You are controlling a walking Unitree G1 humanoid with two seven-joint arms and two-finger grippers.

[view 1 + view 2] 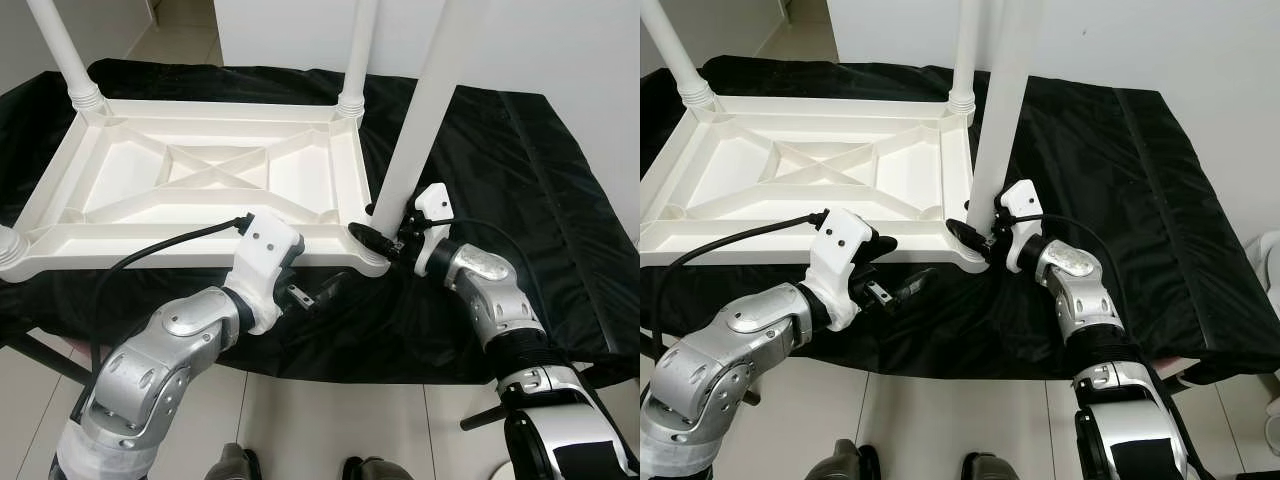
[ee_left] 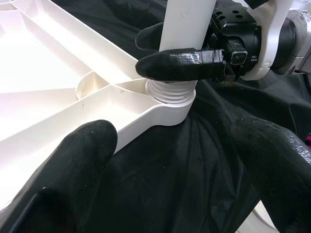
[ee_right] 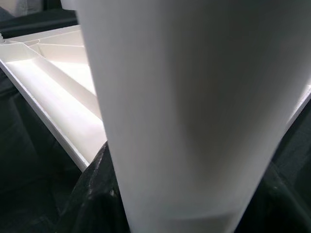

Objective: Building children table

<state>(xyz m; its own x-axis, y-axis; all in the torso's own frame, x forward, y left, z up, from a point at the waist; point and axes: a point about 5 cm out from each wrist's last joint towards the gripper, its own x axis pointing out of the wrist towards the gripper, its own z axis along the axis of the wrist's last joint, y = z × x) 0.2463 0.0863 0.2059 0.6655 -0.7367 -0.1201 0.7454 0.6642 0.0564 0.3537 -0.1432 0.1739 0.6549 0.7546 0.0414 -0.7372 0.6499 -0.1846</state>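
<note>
A white plastic children's tabletop (image 1: 200, 180) lies upside down on a bench covered by a black cloth (image 1: 520, 190), its ribbed underside facing up. White legs already stand in the two far corners: one at the far left (image 1: 62, 50) and one at the far right (image 1: 355, 55). A further white leg (image 1: 415, 120) stands tilted in the near right corner socket (image 2: 170, 97), its threaded base sitting in the socket's collar.

The right gripper (image 1: 385, 238) is clenched around this leg just above the socket, one black finger (image 2: 180, 64) wrapped across the front of the leg; in the right wrist view the leg (image 3: 194, 111) looms very close and hides most of the tabletop behind it.

The left gripper (image 1: 315, 295) hovers in front of the tabletop's near edge, close to the same corner, its fingers (image 2: 73, 160) spread apart and holding nothing. A black cable (image 1: 160, 245) runs from the left wrist across the near rim of the tabletop.

At the near left corner, the rounded end of another white leg (image 1: 8, 250) shows at the picture's edge. Beyond the bench are a pale tiled floor (image 1: 180, 30) and a white wall (image 1: 560, 40); the robot's feet (image 1: 235, 465) stand on the floor below the bench edge.
</note>
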